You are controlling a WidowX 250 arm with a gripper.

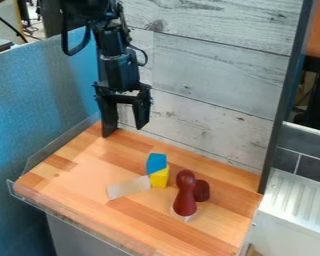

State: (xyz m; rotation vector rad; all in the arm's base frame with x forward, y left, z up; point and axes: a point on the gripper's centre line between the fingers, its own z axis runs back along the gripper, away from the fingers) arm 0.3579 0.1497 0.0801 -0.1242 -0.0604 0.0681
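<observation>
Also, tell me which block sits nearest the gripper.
The blue block; the yellow block and the pale block both lie farther from the open gripper.

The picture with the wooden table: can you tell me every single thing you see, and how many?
wooden table: one, light brown, in the middle
blue block: one, blue, touching the yellow one
yellow block: one, yellow, on the table
flat piece: one, whitish, left of the yellow block
dark red pieces: two, side by side, right of the blocks
plank wall: one, whitish, behind
blue panel: one, blue, left
dark post: one, right
ridged panel: one, white, far right
robot arm: one, black, upper left
gripper: one, black, fingers apart
</observation>
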